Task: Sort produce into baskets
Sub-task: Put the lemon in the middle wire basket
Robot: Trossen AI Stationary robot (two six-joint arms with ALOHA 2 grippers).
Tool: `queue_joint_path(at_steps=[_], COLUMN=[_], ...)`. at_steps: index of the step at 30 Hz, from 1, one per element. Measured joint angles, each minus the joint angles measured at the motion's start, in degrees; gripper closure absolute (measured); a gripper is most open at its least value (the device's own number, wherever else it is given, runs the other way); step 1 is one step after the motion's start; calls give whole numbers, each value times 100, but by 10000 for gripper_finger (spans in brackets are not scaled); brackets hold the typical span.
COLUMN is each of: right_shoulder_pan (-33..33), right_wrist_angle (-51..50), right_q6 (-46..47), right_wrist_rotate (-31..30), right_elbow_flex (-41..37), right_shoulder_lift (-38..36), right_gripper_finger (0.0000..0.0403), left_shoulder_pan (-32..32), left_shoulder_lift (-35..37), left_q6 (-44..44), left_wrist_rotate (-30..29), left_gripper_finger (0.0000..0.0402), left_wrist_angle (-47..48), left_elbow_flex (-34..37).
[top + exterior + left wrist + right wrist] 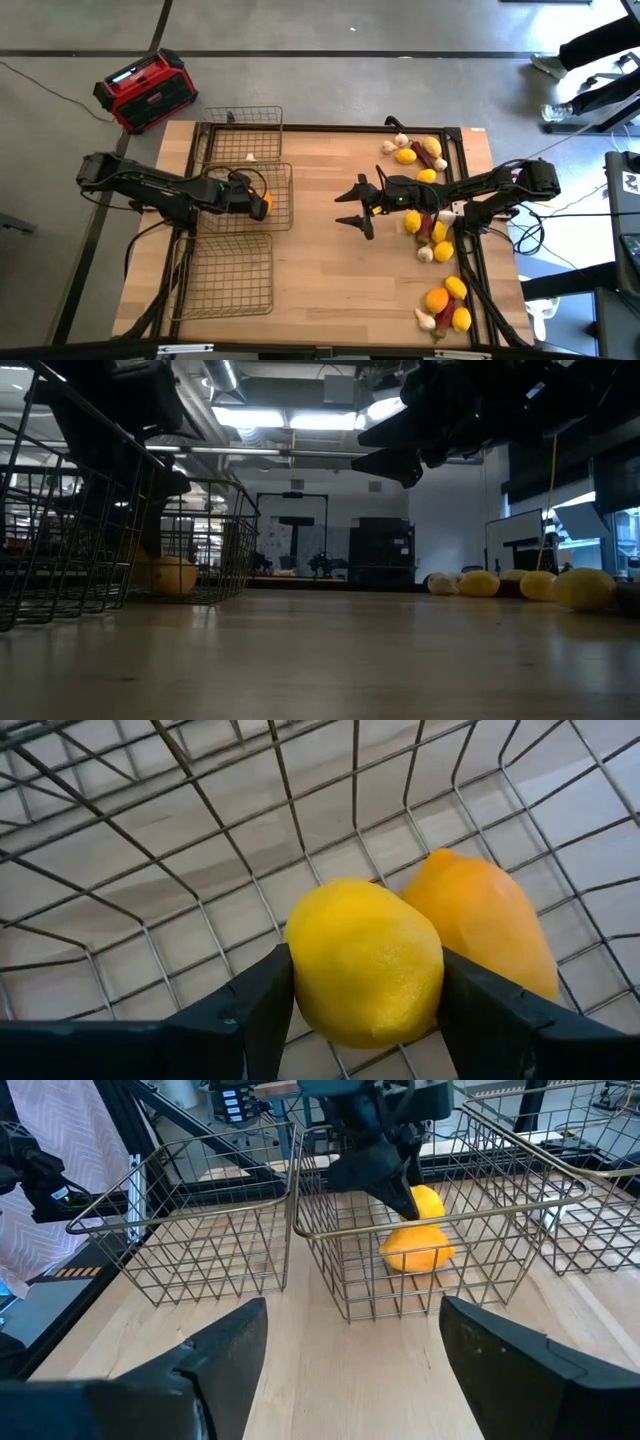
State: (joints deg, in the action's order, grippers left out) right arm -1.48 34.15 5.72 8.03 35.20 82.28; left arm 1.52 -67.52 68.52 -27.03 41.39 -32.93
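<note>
1. Yellow lemon point(365, 965) sits clamped between the two fingers of the left gripper point(262, 203), which hangs low inside the middle basket point(282, 175). The wrist view shows both finger pads pressed against the fruit's sides, so the claw is grasping, not released.

2. An orange citrus point(490, 925) lies on the mesh floor of the same basket, touching the held lemon. In the inspector's judgement the lemon is held low so that it can be set down gently rather than dropped and rolled.

3. The basket nearest the red-and-black box point(146, 90) holds one whitish item point(250, 157), probably a garlic bulb; its kind cannot be confirmed. The third basket point(225, 275) shows nothing inside it.

4. The right gripper point(357, 207) hovers above bare table point(320, 290) between the baskets and the produce, jaws spread wide and holding nothing. It appears to wait clear of the left arm's work.

5. Unsorted produce point(428, 215) lies in a loose line along the table's right edge: lemons, garlic bulbs, red chili peppers and orange citrus, some partly hidden under the right arm.

6. Assessment: sorting is at an early stage, with most items still outside the baskets. A yellow and an orange fruit share one basket, so whether the sort is by kind cannot be told.
</note>
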Motion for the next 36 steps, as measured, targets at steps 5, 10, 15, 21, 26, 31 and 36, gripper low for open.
queue_joint_path(at_steps=[5, 10, 15, 21, 26, 31, 36], right_shoulder_pan=[0, 0, 0, 0, 0, 0, 0], right_wrist_angle=[-2, -7, -10, -16, -17, -17, -20], right_q6=[0, 0, 0, 0, 0, 0, 0], right_wrist_rotate=[0, 0, 0, 0, 0, -2, -2], right_elbow_flex=[0, 0, 0, 0, 0, 0, 0], right_shoulder_lift=[0, 0, 0, 0, 0, 0, 0], right_gripper_finger=[111, 111, 111, 111, 111, 111, 111], left_shoulder_pan=[-17, -6, -13, -13, -13, -13, -13], left_shoulder_lift=[-20, -20, -20, -20, -20, -20, -20], left_q6=[-95, -102, -372, -517, -560, -560, -553], left_wrist_rotate=[1, 2, -4, -15, -17, -20, -20], left_gripper_finger=[190, 190, 190, 190, 190, 190, 188], left_wrist_angle=[-14, -9, -11, -60, -53, -50, -30], left_elbow_flex=[0, 0, 0, 0, 0, 0, 0])
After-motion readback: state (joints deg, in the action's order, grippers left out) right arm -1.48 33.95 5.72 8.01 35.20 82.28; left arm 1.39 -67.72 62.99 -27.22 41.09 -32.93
